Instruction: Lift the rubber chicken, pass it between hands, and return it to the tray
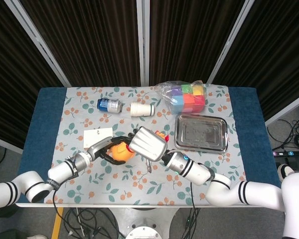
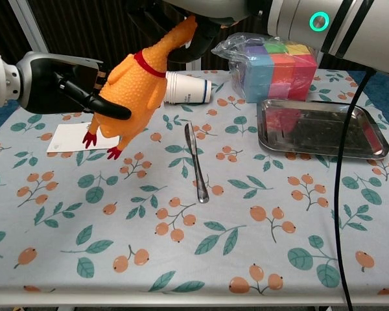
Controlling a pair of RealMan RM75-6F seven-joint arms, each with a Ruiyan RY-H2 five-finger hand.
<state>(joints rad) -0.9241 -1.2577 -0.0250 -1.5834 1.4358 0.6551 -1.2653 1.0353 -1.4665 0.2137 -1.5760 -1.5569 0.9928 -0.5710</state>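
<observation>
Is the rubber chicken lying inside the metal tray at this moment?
No. The rubber chicken hangs in the air above the table, left of the metal tray, which holds nothing.

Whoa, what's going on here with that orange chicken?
The robot is passing a rubber chicken from one hand to the other above the table. Its right hand holds the chicken up by the head end, while the left hand closes around the body from the side. The metal tray where the chicken is to go back sits empty to the right. A knife lies on the flowered tablecloth below, and a paper cup lies on its side behind.
</observation>
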